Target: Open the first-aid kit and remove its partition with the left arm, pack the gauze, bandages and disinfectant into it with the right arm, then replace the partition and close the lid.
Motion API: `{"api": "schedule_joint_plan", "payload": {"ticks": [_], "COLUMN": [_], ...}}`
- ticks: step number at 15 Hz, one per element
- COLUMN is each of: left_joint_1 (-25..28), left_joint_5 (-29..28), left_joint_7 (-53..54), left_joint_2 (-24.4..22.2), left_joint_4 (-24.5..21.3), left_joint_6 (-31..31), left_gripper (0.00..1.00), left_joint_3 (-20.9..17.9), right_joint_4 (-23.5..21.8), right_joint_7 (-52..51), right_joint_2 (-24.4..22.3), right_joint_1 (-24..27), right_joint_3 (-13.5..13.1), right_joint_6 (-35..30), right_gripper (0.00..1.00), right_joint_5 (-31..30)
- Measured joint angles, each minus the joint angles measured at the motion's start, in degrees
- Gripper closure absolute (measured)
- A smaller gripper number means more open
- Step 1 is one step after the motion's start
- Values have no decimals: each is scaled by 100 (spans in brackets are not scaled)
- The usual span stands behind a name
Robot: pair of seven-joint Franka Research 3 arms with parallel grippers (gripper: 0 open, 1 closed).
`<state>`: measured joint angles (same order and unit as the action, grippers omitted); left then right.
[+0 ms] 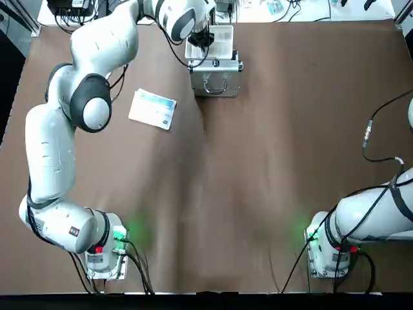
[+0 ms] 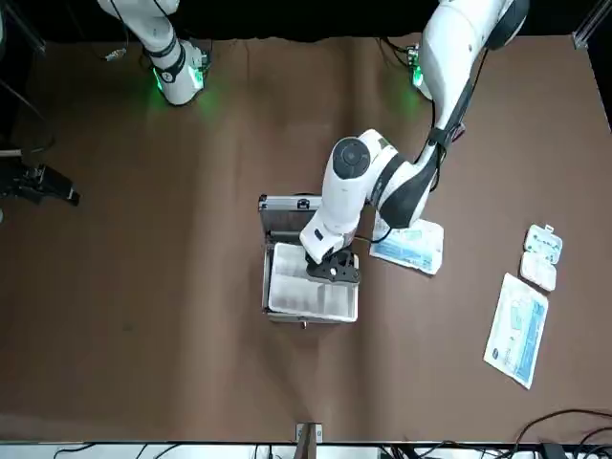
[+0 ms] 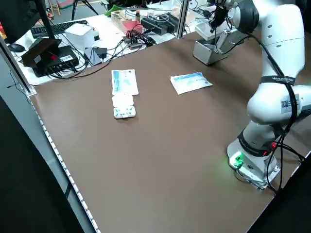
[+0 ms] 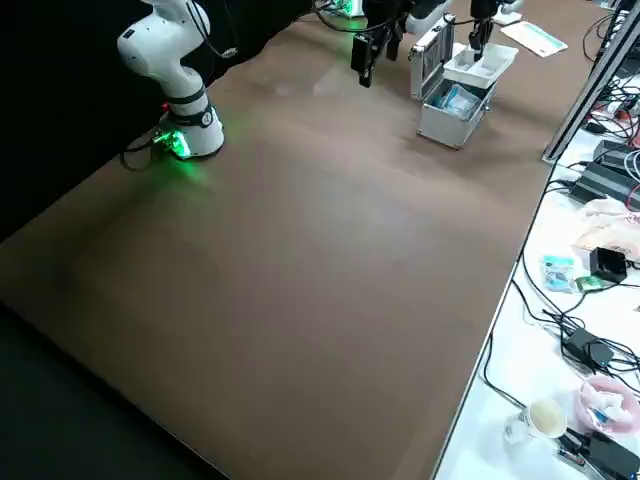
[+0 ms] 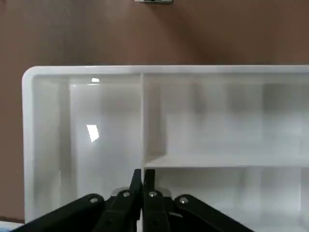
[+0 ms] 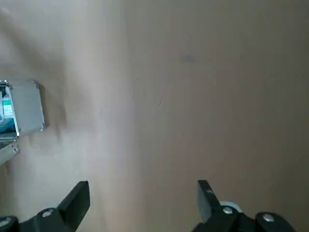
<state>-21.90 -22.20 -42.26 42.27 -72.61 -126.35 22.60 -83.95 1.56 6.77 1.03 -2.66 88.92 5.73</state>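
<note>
The silver first-aid case (image 1: 216,82) stands open at the table's far side, its lid (image 2: 290,204) upright with the handle outward. My left gripper (image 5: 142,180) is shut on a divider wall of the cream partition (image 1: 221,40) and holds it just above the case body (image 4: 452,118), where teal-printed contents (image 4: 460,100) show. My right gripper (image 6: 142,186) hangs open high over bare table, far from the case (image 6: 25,112). The disinfectant is out of view.
A flat white-and-blue packet (image 1: 153,108) lies on the robot's left of the case. A long white-and-blue packet (image 2: 517,331) and a small open white plastic case lie farther toward the robot's left edge. Cables and clutter sit on the bench (image 3: 121,22) behind the table.
</note>
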Motion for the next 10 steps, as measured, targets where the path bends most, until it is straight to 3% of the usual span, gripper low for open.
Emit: {"api": "schedule_joint_plan", "payload": {"ticks": [10], "left_joint_1": [-170], "left_joint_5": [0], "left_joint_7": [3], "left_joint_2": [315], "left_joint_4": [96], "left_joint_6": [-51], "left_gripper": [96], "left_joint_3": [1], "right_joint_4": [-111], "right_joint_7": [0], "right_joint_2": [-320], "right_joint_1": [-154], "right_joint_3": [-5], "right_joint_6": [138], "right_gripper": [2], "right_joint_5": [-7]}}
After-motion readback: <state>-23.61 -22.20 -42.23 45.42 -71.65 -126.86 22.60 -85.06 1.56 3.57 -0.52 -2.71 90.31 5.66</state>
